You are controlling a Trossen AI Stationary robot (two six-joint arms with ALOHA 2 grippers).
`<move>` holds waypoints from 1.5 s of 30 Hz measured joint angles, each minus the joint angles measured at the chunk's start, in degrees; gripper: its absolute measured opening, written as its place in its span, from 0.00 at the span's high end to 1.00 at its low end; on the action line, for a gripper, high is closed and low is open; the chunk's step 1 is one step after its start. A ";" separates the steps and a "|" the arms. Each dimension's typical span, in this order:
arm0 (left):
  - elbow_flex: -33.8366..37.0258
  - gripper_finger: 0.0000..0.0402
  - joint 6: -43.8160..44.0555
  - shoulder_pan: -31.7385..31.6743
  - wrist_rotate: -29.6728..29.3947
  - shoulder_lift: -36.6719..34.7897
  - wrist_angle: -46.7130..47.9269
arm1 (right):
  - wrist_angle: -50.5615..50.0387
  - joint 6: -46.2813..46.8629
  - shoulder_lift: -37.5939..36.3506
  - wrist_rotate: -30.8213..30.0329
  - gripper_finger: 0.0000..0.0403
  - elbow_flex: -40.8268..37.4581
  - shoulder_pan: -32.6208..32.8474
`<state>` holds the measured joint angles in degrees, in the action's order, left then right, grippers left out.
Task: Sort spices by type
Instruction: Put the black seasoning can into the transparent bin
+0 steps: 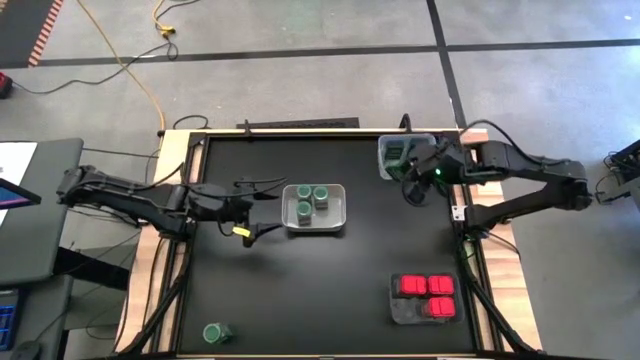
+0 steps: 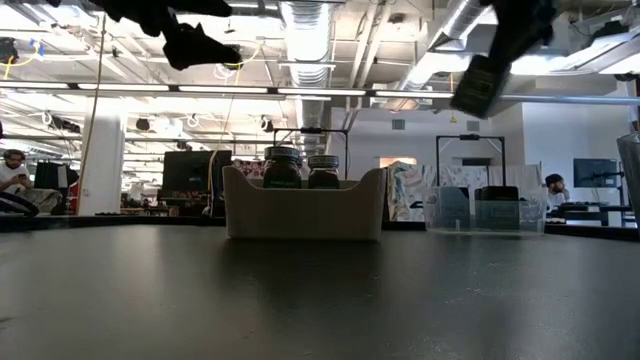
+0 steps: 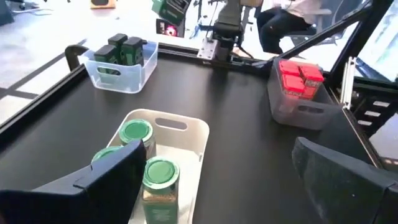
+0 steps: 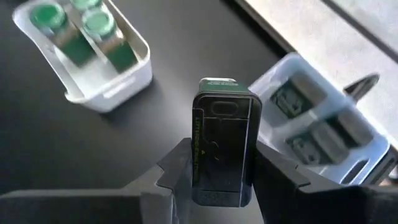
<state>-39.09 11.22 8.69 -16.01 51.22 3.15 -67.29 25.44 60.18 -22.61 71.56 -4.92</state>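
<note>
My right gripper [image 1: 415, 186] hangs above the table's far right, beside a clear tray [image 1: 400, 155] holding dark tins, and is shut on one dark tin [image 4: 224, 140]. My left gripper [image 1: 262, 208] is open in the air just left of a white tray [image 1: 338, 222], nothing between its fingers. That tray holds three green-lidded jars [image 3: 160, 174], standing upright on its floor. A grey tray [image 1: 397, 300] at the near right holds red boxes [image 1: 426, 296]. One green-lidded jar [image 1: 217, 333] stands alone on the table at the near left. My right gripper pinches the dark tin between its two fingers [image 4: 174, 177], one on each long side [image 4: 198, 168], toward the tin's end nearest the wrist. The fingers slant downward. The tin is lifted clear of the table and sticks out beyond the fingertips, tilted [image 2: 478, 88].
The black table has a raised rim [image 1: 185, 250] all round. Bare table surface lies in the middle and near the front edge. People sit at desks in the room beyond the far edge.
</note>
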 joint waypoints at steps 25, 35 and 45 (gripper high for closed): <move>0.79 0.04 6.12 -0.57 -0.74 6.99 -4.24 | 6.99 -37.97 4.64 15.22 0.60 -9.80 -22.92; 0.79 0.04 7.60 -0.57 -1.01 6.99 -4.32 | 5.32 -58.37 9.58 20.48 0.60 -7.01 -32.86; 0.79 0.04 7.52 -0.57 -4.12 6.99 -4.32 | 6.32 -69.04 15.30 21.27 0.60 -7.01 -37.95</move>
<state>-38.30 18.74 8.12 -20.13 58.22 -1.17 -60.97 -43.59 75.48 -1.34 64.55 -42.87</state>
